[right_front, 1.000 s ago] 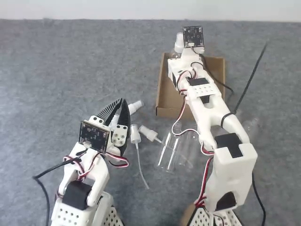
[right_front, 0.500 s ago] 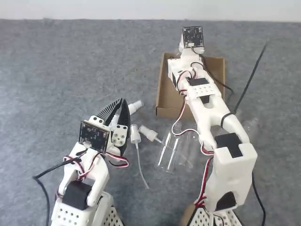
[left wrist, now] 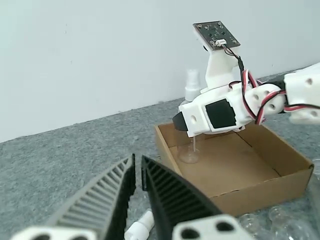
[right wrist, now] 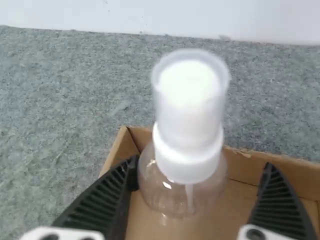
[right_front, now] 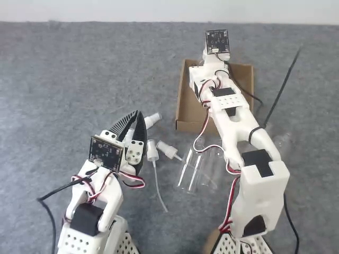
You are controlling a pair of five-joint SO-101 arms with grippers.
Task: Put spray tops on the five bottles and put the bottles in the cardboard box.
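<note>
Right hand (right wrist: 197, 175) shifts slightly over box (right_front: 185, 108), wide open around capped bottle (right wrist: 187, 125) standing inside, so one looks boxed; left hand (left wrist: 138, 162) nearly closed, empty

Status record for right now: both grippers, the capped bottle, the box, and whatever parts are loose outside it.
left gripper: shut, beside loose spray tops
right gripper: open, jaws either side of capped bottle
capped bottle: upright inside cardboard box, near a corner
loose spray tops: on the table, outside the box
uncapped bottles: lying on the table beside the right arm
</note>
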